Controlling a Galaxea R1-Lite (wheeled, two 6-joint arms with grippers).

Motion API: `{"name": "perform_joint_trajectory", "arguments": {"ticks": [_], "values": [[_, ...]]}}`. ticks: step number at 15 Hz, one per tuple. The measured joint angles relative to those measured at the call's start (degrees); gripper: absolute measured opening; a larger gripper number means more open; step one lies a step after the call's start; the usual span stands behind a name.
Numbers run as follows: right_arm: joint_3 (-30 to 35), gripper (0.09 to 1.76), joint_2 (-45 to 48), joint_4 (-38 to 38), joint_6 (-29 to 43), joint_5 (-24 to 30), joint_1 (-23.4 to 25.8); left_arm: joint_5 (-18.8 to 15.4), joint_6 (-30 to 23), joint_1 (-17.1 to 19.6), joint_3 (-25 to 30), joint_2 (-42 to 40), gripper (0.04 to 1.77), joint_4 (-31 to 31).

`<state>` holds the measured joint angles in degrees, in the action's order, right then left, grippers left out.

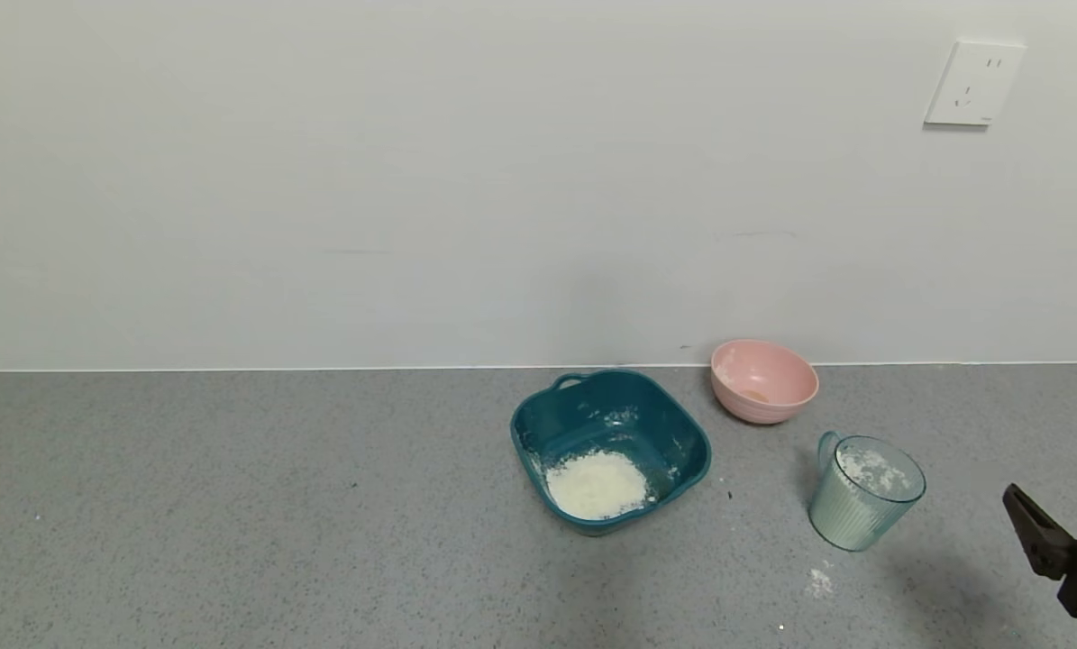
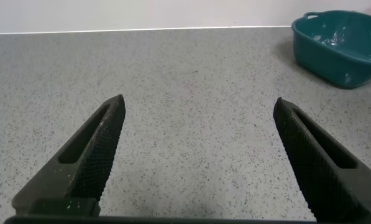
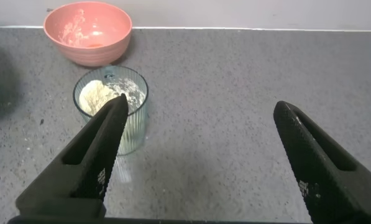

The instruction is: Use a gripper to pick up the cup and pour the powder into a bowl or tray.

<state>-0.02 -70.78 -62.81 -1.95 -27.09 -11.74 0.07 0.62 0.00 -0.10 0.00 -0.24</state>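
Observation:
The pale green-blue ribbed cup (image 1: 865, 491) stands upright on the grey counter at the right, with white powder clinging inside. The dark teal basin (image 1: 538, 431) sits left of it and holds a heap of white powder (image 1: 597, 484). My right gripper (image 1: 1043, 541) is at the right edge, low and apart from the cup. In the right wrist view it (image 3: 201, 102) is open and empty, and the cup (image 3: 130, 93) stands just beyond one fingertip. My left gripper (image 2: 199, 102) is open and empty over bare counter, with the basin (image 2: 340, 46) far off.
A smaller round pink bowl (image 1: 763, 380) with powder smears stands by the wall behind the cup, and shows in the right wrist view (image 3: 89, 31) too. A small patch of spilled powder (image 1: 819, 581) lies in front of the cup. The wall runs along the counter's back.

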Motion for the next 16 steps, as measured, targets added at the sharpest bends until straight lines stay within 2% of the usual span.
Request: {"name": "perform_joint_trajectory", "arguments": {"ticks": [4, 7, 9, 11, 13, 16], "values": [[-0.55, 1.70, 13.15, 14.02, -3.22, -0.13, 0.13, 0.00, 0.00, 0.00, 0.00, 0.00, 1.72, 0.00], [-4.02, 1.70, 26.84, 33.76, -4.91, -0.06, 0.48, 0.00, 0.00, 0.00, 0.00, 0.00, 1.72, 0.02], [-7.96, 1.70, 36.19, 47.10, -5.44, 1.35, 2.97, 0.00, 0.00, 0.00, 0.00, 0.00, 1.72, 0.00], [-10.97, 1.70, 43.86, 53.22, -5.66, 6.78, 7.61, 0.00, 0.00, 0.05, 0.00, 0.00, 1.72, 0.02], [-12.11, 1.70, 49.99, 55.81, -5.77, 12.73, 11.53, -0.02, 0.00, 0.05, 0.00, 0.00, 1.72, 0.00], [-12.32, 1.70, 56.31, 61.03, -5.60, 15.17, 13.28, 0.00, 0.00, 0.00, 0.00, 0.00, 1.72, 0.00]]}}
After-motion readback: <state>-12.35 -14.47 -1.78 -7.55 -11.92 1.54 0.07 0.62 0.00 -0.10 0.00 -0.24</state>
